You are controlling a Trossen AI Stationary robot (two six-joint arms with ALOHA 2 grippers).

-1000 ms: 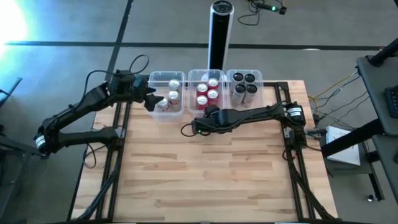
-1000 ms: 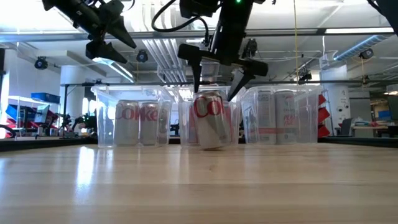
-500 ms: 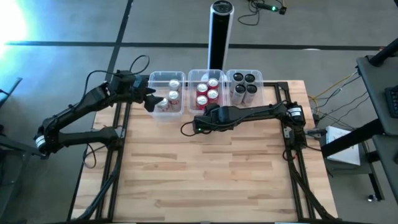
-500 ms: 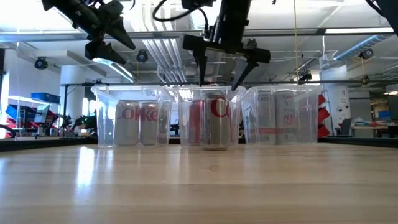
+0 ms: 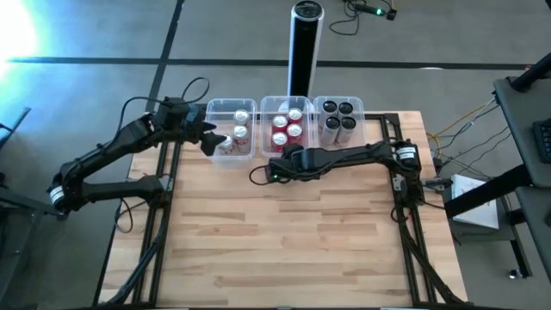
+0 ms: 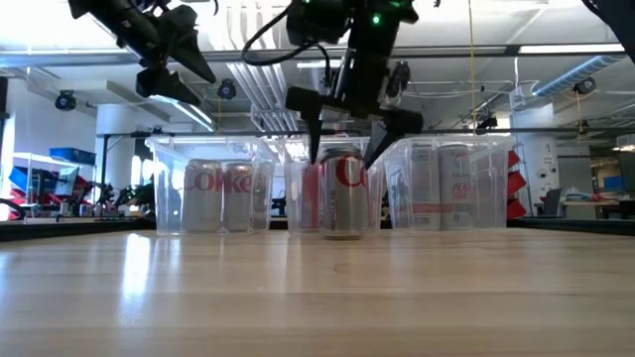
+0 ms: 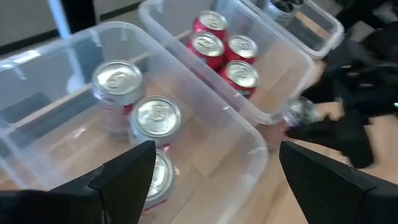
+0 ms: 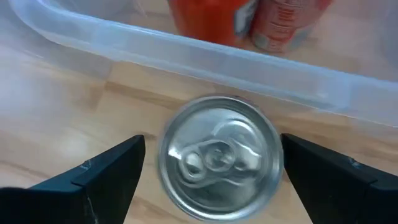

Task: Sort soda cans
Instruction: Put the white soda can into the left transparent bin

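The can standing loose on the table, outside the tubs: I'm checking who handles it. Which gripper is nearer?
Right. The right gripper hangs directly above the can, jaws open. The left gripper is off at the left tub.

3 clear tubs [image 5: 231, 108], 3 silver cans [image 7: 155, 118], 4 red cans [image 5: 287, 123], 4 dark cans [image 5: 339, 115], 1 loose can [image 6: 343, 194]

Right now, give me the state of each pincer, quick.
Left pincer: open, empty, over the left tub.
Right pincer: open, holding nothing, fingers either side of the upright can on the table.
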